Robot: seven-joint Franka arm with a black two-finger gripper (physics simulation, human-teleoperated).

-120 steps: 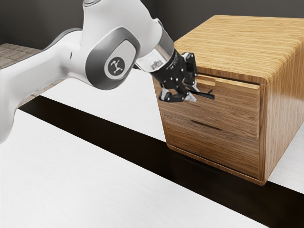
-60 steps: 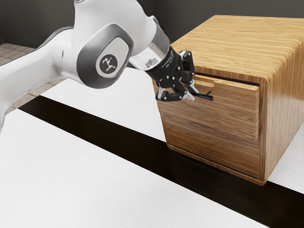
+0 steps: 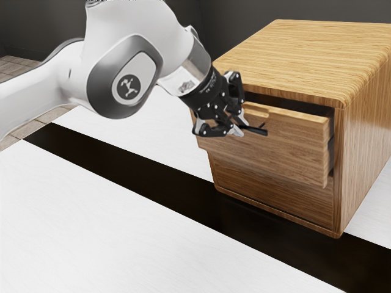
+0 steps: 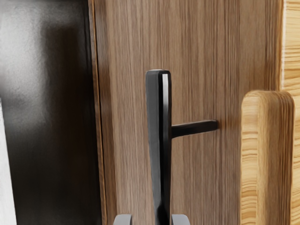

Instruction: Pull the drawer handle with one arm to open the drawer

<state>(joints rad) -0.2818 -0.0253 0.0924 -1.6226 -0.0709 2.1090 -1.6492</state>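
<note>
Pincer (image 3: 234,126) grips the black handle (image 3: 256,129) tight; the top drawer (image 3: 293,140) sticks partly out of the cabinet (image 3: 305,55) (more pulling left, I think).

Satin grained wood cabinet (image 3: 305,55) and drawer front (image 3: 293,146); glossy black handle (image 4: 158,140); smooth white arm (image 3: 36,104)

Dark wall (image 3: 256,12) — white, black-striped table (image 3: 91,232)

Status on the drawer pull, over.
Pincer shut on handle. Top drawer partly out of cabinet. Nothing seen blocking the pull path.
</note>
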